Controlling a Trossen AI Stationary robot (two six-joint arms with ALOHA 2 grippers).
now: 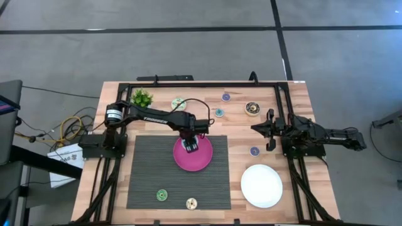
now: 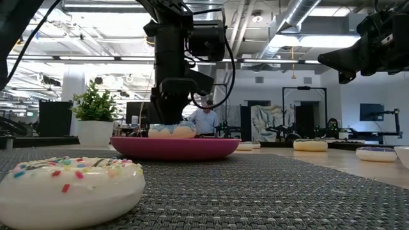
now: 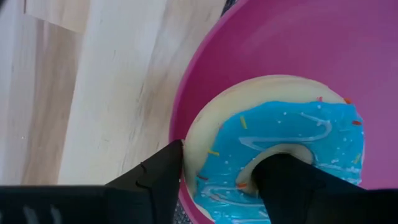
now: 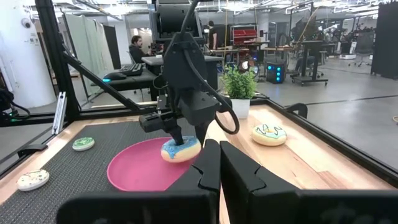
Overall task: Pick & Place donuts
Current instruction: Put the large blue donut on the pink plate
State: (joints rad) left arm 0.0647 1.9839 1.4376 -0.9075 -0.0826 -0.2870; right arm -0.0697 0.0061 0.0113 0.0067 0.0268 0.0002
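On the wooden table (image 1: 295, 107), left gripper (image 3: 217, 180) loosely straddles blue donut (image 3: 280, 143) in pink plate (image 1: 204, 160); finger through hole may drag it out.

The high view looks straight down on the whole tabletop (image 1: 113, 188). The low view sits at mat level by the near edge, facing the room. The left wrist view peers down, very close, into the pink plate (image 3: 298, 43). The right wrist view looks across the tabletop; all four share that plate.

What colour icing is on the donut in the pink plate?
Blue icing with sprinkles on the donut, clearest in the left wrist view.
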